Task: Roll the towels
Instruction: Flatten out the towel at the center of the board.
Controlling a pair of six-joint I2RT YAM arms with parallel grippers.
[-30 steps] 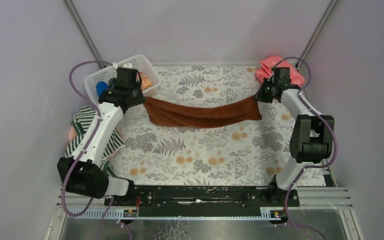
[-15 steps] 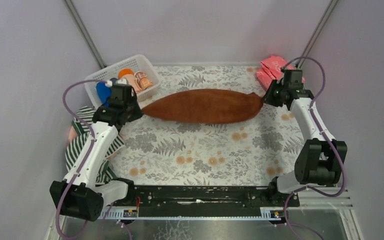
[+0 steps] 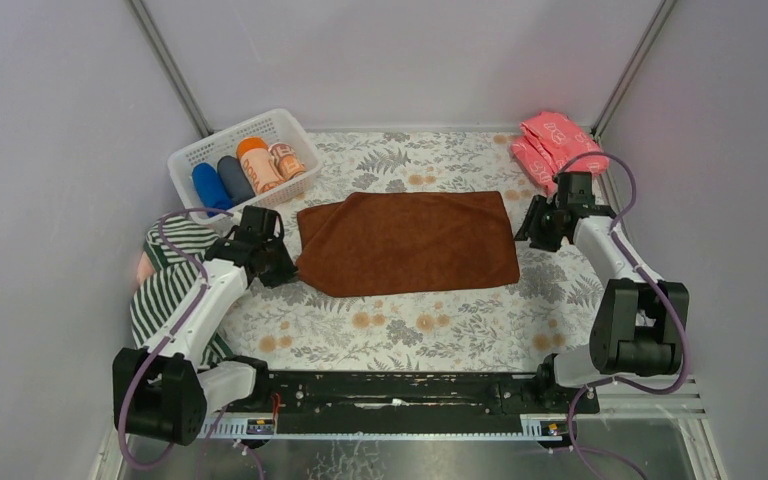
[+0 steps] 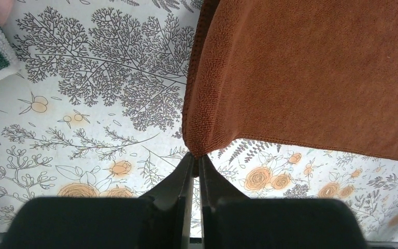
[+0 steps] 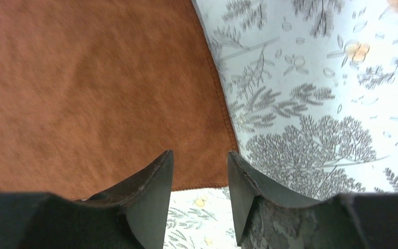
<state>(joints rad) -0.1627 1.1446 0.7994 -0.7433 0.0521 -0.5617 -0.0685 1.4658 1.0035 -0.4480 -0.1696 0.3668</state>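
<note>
Floral-print tablecloth [image 3: 410, 320] covers the table, and the rust-brown towel [image 3: 408, 243] lies spread flat at its middle, long axis running left to right between the two arms. The left gripper [image 4: 196, 155] is pinched tight on the towel's near left corner. The right gripper [image 5: 199, 155] stands released at the right short edge, a corner of cloth showing below its parted fingers, ungripped. Each short edge lies beside one arm, so a roll could, I judge, start from either end; only the left has cloth in hand
</note>
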